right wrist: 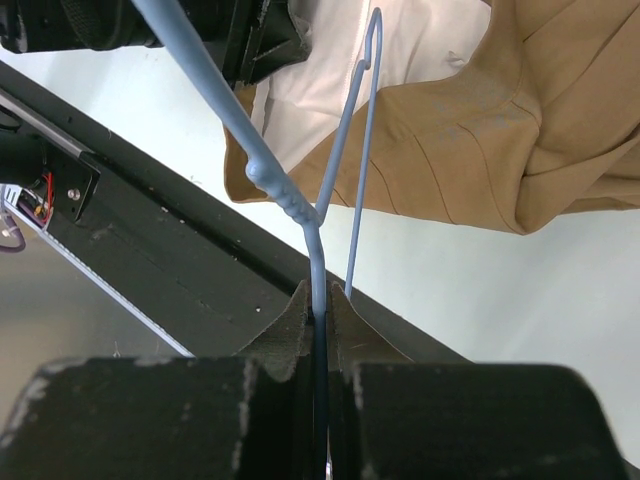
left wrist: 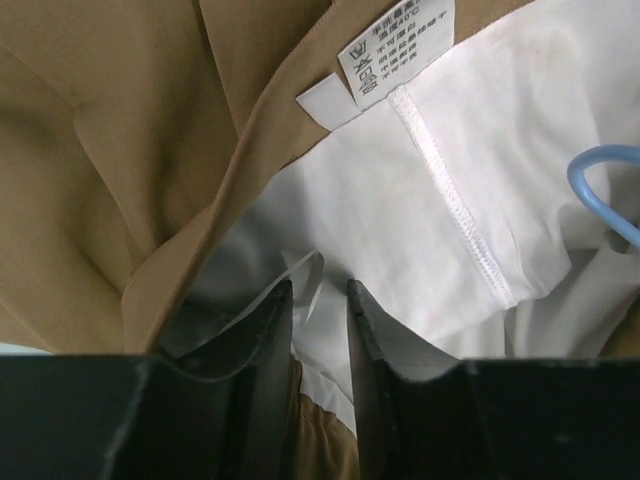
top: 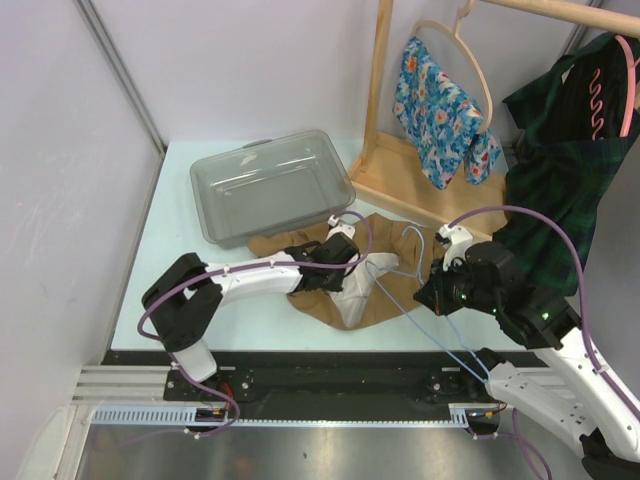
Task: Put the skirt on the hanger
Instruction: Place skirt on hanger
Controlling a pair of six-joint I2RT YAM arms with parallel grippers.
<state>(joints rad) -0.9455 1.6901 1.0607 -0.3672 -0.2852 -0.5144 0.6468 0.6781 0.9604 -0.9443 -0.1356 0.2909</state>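
Observation:
The tan skirt [top: 300, 243] lies crumpled on the table, its white lining [top: 356, 300] turned out towards the front. My left gripper [top: 348, 270] sits on its waist opening. In the left wrist view the gripper [left wrist: 318, 300] is closing on the skirt [left wrist: 130, 150], with lining [left wrist: 400, 200] and tan cloth between the fingers. My right gripper [top: 433, 290] is shut on the blue wire hanger [top: 405, 240], just right of the skirt. In the right wrist view the gripper [right wrist: 318, 300] pinches the hanger [right wrist: 290, 200] by its neck, and the skirt [right wrist: 500, 130] lies beyond. The hanger's end [left wrist: 600, 180] reaches over the lining.
A clear plastic bin [top: 270, 185] stands behind the skirt. A wooden rack [top: 378, 90] at the back right carries a floral garment [top: 435, 110] on a wooden hanger and a dark plaid garment [top: 560, 170] on a pink hanger [top: 628, 80]. A black rail [top: 330, 365] runs along the table's front edge.

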